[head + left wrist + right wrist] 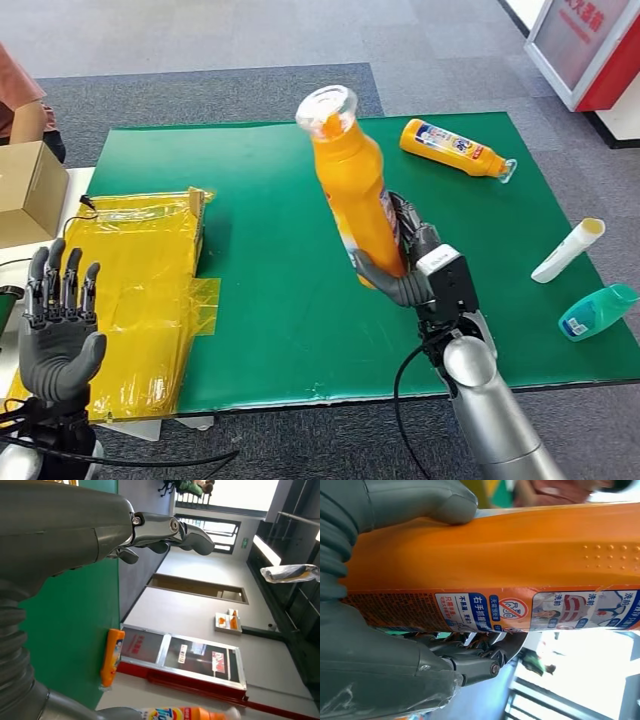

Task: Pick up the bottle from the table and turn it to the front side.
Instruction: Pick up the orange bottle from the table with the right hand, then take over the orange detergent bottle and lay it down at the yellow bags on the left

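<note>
A: Where's the orange detergent bottle?
B: Gripped in the right hand, tilted above the green mat

A: Others?
B: One second orange bottle lying at the mat's far edge; left hand spread, holding nothing

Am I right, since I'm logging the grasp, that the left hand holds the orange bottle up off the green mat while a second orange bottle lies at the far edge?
Not quite: the head view shows the right hand holding the orange bottle above the green mat. The left hand holds nothing, fingers apart. The second orange bottle does lie near the far edge.
</note>
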{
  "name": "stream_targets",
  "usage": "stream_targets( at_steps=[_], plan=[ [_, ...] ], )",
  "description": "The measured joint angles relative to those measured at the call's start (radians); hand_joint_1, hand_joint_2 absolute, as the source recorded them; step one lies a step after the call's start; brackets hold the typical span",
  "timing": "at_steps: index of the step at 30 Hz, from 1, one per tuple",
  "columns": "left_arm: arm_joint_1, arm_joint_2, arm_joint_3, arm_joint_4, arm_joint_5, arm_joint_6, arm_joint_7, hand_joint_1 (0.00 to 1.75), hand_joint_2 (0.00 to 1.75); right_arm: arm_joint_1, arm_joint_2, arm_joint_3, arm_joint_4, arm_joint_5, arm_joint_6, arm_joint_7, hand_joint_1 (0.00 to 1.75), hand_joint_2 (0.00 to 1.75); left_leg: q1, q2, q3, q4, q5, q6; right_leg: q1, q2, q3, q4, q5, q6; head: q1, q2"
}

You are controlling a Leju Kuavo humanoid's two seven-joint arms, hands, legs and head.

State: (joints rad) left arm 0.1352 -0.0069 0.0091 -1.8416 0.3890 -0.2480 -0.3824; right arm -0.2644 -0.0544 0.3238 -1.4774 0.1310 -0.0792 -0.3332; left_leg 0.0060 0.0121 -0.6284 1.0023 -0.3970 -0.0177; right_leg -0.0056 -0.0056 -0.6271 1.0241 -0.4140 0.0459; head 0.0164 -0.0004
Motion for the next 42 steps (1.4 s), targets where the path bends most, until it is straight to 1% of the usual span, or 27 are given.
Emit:
stream_targets(
  at_steps=[5,9,12,18,23,28,32,37,42],
  plan=[
    [-0.046,0.000,-0.033,0.026,0.047,0.015,0.018,0.00,1.75,0.025,0.025,-0.003,-0.069,-0.025,-0.019,-0.042,1.75,1.75,0.000,0.000,0.000,0.000,0.000,0.000,0.000,0.000,0.000,0.000,0.000,0.000,0.000,0.000],
    [-0.093,0.001,-0.053,0.059,0.099,0.019,0.043,0.00,1.75,0.037,0.035,-0.003,-0.099,-0.036,-0.015,-0.087,1.75,1.75,0.000,0.000,0.000,0.000,0.000,0.000,0.000,0.000,0.000,0.000,0.000,0.000,0.000,0.000],
    [-0.125,0.002,-0.066,0.081,0.118,0.019,0.051,0.00,1.75,0.045,0.039,-0.002,-0.113,-0.036,-0.011,-0.101,1.75,1.75,0.000,0.000,0.000,0.000,0.000,0.000,0.000,0.000,0.000,0.000,0.000,0.000,0.000,0.000],
    [-0.180,0.009,-0.104,0.115,0.164,-0.003,0.077,0.00,1.75,0.059,0.046,0.007,-0.121,0.001,-0.007,-0.151,1.75,1.75,0.000,0.000,0.000,0.000,0.000,0.000,0.000,0.000,0.000,0.000,0.000,0.000,0.000,0.000],
    [-0.249,0.024,-0.166,0.161,0.220,-0.053,0.119,0.00,1.75,0.068,0.057,0.042,-0.114,0.057,-0.020,-0.190,1.75,1.75,0.000,0.000,0.000,0.000,0.000,0.000,0.000,0.000,0.000,0.000,0.000,0.000,0.000,0.000],
    [-0.302,0.038,-0.229,0.207,0.231,-0.079,0.141,0.00,1.75,0.067,0.063,0.075,-0.093,0.100,-0.048,-0.199,1.75,1.75,0.000,0.000,0.000,0.000,0.000,0.000,0.000,0.000,0.000,0.000,0.000,0.000,0.000,0.000],
    [-0.339,0.052,-0.280,0.228,0.219,-0.082,0.166,0.00,1.75,0.058,0.063,0.090,-0.065,0.127,-0.073,-0.199,1.75,1.75,0.000,0.000,0.000,0.000,0.000,0.000,0.000,0.000,0.000,0.000,0.000,0.000,0.000,0.000],
    [-0.395,0.060,-0.367,0.248,0.188,-0.060,0.201,0.00,1.75,0.030,0.064,0.109,-0.008,0.172,-0.111,-0.199,1.75,1.75,0.000,0.000,0.000,0.000,0.000,0.000,0.000,0.000,0.000,0.000,0.001,0.000,0.000,0.000],
    [-0.433,0.068,-0.437,0.269,0.187,-0.052,0.210,0.00,1.75,-0.006,0.065,0.131,0.050,0.201,-0.122,-0.196,1.75,1.75,0.000,0.000,0.000,0.000,0.001,-0.001,0.000,0.000,0.000,0.000,0.001,0.000,0.000,0.000]
  ],
)
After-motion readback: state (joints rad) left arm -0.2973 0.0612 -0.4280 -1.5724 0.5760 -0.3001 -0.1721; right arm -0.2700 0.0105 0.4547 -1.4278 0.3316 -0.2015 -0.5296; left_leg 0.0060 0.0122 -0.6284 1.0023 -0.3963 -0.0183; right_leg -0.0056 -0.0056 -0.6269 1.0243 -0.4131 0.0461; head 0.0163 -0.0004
